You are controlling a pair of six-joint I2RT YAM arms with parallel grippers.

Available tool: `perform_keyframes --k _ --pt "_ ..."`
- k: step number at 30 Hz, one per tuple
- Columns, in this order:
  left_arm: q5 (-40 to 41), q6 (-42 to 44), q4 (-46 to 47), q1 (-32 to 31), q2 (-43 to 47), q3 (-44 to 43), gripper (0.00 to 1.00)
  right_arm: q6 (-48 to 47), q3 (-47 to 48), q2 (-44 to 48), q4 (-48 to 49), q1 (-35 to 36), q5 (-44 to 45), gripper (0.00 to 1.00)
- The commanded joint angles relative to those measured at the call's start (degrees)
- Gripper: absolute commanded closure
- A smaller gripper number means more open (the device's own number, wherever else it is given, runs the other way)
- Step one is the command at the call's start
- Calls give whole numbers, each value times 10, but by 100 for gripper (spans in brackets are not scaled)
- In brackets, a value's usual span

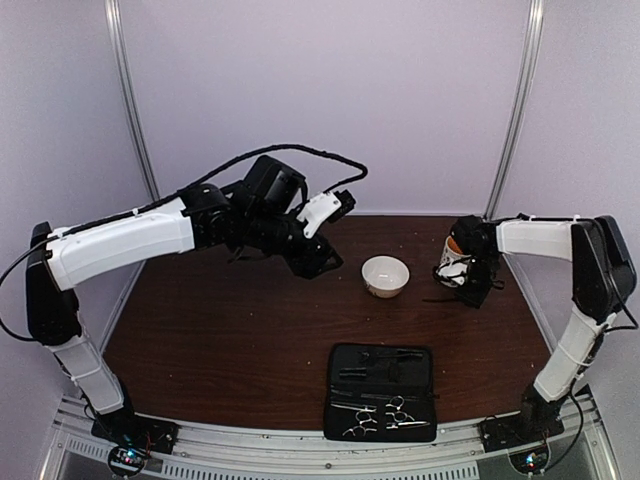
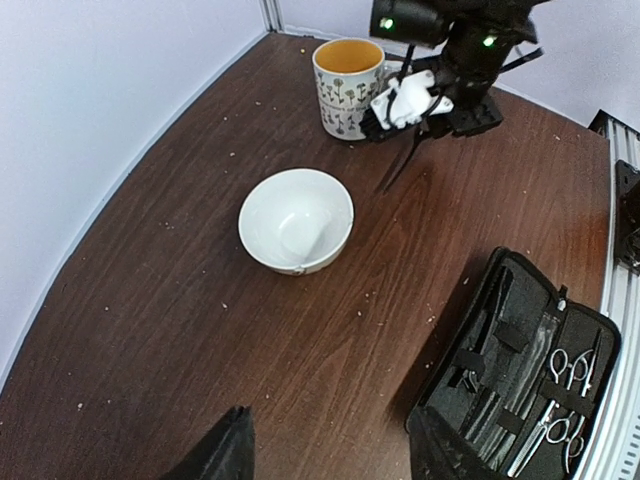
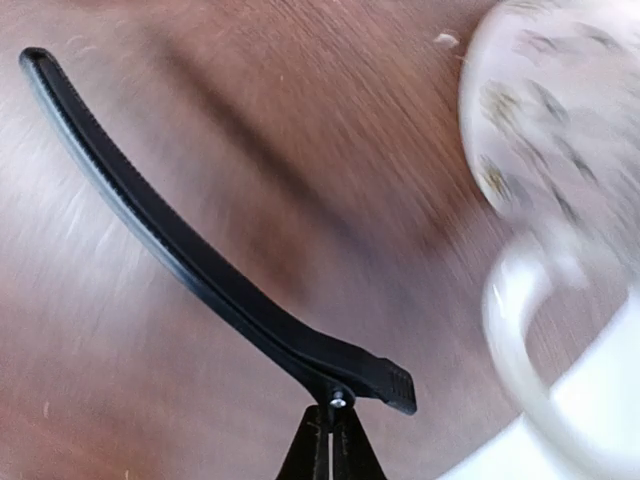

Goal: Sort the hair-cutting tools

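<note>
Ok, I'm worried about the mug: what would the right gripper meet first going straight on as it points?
Likely the table, not the mug: the right gripper points down beside it, and the black clip it holds would touch wood first. Depth is unclear.

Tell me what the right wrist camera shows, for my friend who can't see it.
A long, thin black hair clip is pinched at its hinge end by the right arm's shut fingers and stretches up to the left, with the brown wooden table behind it. A blurry white patterned mug with a handle fills the right side.
</note>
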State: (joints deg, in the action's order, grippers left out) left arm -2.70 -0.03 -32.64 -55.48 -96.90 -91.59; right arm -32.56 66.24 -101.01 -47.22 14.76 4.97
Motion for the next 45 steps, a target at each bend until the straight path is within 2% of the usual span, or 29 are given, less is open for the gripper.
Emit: perform_keyframes --k 1,6,8,13,21,27,34,39,42,45 --pt "10 -1 10 2 -24 -5 44 12 -56 130 -16 4 21 100" --pt "43 -13 -23 1 -58 -27 44 28 -145 250 -37 46 20 100" --pt "31 -20 -28 1 -65 -29 43 31 -175 285 -46 73 12 100" --pt "-70 -30 5 2 -77 11 41 8 -219 366 -50 131 -2 100" --pt "-191 -18 46 -5 -148 49 54 20 -197 368 -57 158 -9 100" --pt "-99 18 20 -39 -170 48 52 21 -194 364 -53 159 -8 100" --pt "-58 40 11 -52 -201 41 54 21 -196 358 -52 159 -10 100" --pt "-23 22 12 -56 -225 20 58 24 -200 352 -47 159 -11 100" --pt "-20 20 23 -56 -231 19 65 23 -202 352 -46 159 -13 100" --pt "-14 19 28 -57 -231 20 80 22 -204 352 -46 159 -14 100"
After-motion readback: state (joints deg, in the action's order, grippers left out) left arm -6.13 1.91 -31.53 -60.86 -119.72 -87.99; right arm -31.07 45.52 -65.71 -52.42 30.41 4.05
